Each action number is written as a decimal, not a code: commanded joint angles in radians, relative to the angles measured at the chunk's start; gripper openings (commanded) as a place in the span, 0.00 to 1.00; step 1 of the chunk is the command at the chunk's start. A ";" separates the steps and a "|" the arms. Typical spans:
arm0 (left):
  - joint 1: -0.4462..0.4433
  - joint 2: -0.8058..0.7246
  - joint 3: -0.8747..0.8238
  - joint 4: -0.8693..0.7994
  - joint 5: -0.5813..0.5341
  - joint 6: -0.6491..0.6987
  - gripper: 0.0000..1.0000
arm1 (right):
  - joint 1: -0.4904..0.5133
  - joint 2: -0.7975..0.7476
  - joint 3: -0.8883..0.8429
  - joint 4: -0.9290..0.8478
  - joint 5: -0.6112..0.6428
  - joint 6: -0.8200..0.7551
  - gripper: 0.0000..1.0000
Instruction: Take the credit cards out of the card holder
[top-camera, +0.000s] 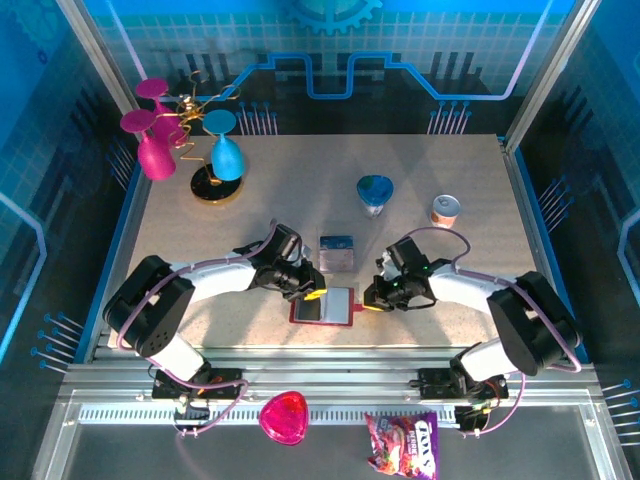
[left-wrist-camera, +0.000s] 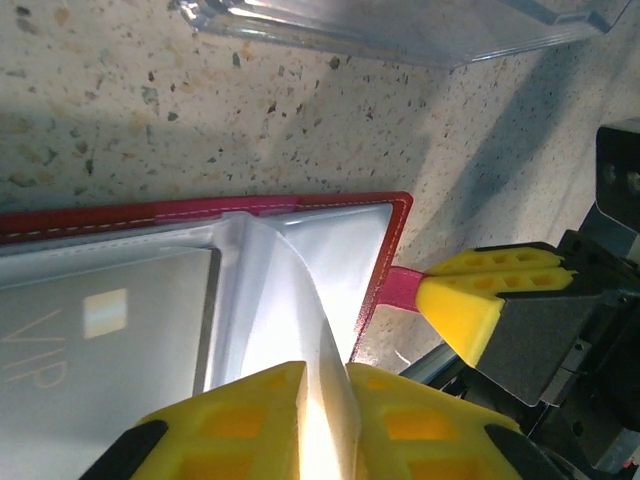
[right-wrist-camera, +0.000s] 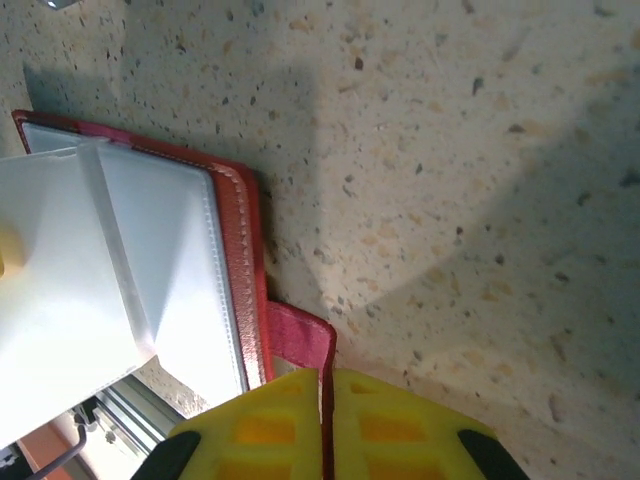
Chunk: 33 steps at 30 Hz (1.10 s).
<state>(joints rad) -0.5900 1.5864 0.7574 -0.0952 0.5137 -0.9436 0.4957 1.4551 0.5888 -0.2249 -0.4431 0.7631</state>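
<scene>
The dark red card holder (top-camera: 345, 305) lies open on the table in front of both arms. My left gripper (top-camera: 314, 295) is over its left part, slightly open around one of its clear pocket leaves (left-wrist-camera: 300, 290), which is pulled up between the yellow fingers (left-wrist-camera: 240, 420). A pale grey card marked VIP (left-wrist-camera: 100, 320) lies inside the pockets. My right gripper (right-wrist-camera: 325, 420) is shut on the holder's red snap tab (right-wrist-camera: 300, 340) at its right edge. In the left wrist view that tab (left-wrist-camera: 400, 288) runs into the right gripper's fingers (left-wrist-camera: 480, 290).
A clear plastic stand (top-camera: 338, 250) with something blue on it sits just behind the holder. Further back are a blue cup (top-camera: 375, 192), a small can (top-camera: 445, 209), and a rack with pink and blue glasses (top-camera: 190, 140). The table's near edge lies just below the holder.
</scene>
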 joint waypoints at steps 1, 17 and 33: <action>0.003 -0.028 -0.013 0.008 0.009 -0.008 0.19 | -0.009 0.030 0.047 0.038 -0.031 0.001 0.07; -0.010 0.073 0.063 0.065 0.050 -0.027 0.38 | -0.011 0.074 0.093 0.013 -0.023 -0.030 0.06; -0.054 0.115 0.127 0.050 0.036 -0.017 0.50 | -0.026 0.020 0.064 -0.046 0.016 -0.040 0.05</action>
<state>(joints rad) -0.6380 1.7142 0.8635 -0.0189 0.5404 -0.9691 0.4877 1.5124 0.6632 -0.2291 -0.4480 0.7391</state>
